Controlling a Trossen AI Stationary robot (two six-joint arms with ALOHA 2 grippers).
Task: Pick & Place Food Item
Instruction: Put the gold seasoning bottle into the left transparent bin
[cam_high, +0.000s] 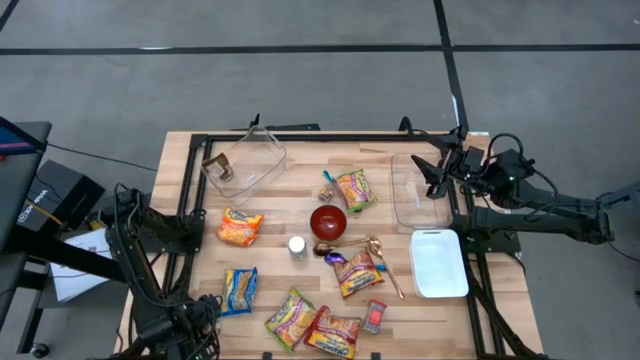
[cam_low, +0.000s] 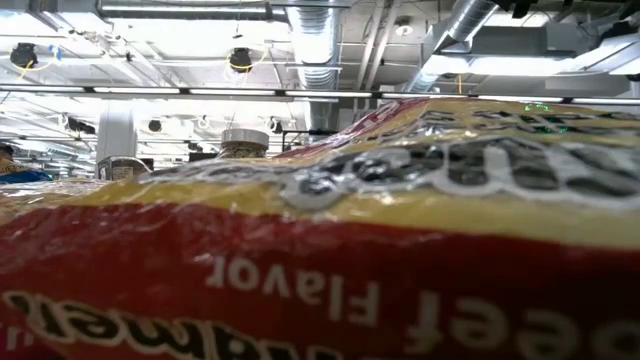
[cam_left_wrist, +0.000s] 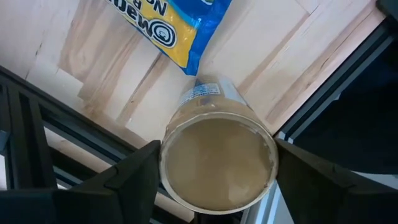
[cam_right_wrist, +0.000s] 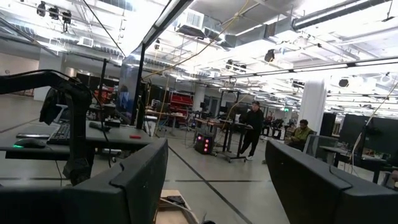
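Two dark arms flank a pale wooden plank surface (cam_high: 300, 160) seen from above. Crinkly foil snack packets lie scattered across it, with a glossy red bowl (cam_high: 328, 221) at the centre. The left arm (cam_high: 150, 240) bends down at the near left corner. The right gripper (cam_high: 437, 170) hovers over a clear plastic tub (cam_high: 405, 205) at the far right edge.

Low view: a red and yellow noodle packet (cam_low: 320, 260), shiny and wrinkled, blocks nearly everything.

Left wrist view: the left gripper (cam_left_wrist: 217, 149) stands wide around a smooth round jar (cam_left_wrist: 217, 165) with a tan top. Its fingers sit close against the jar's sides, and they are gripping it. The jar sits at the surface's edge, just beside a blue and yellow packet (cam_left_wrist: 180, 25). Being curved and slick, it could probably slip, tip, or roll off that edge if squeezed off-centre.

Right wrist view: the fingers are spread apart, holding nothing.
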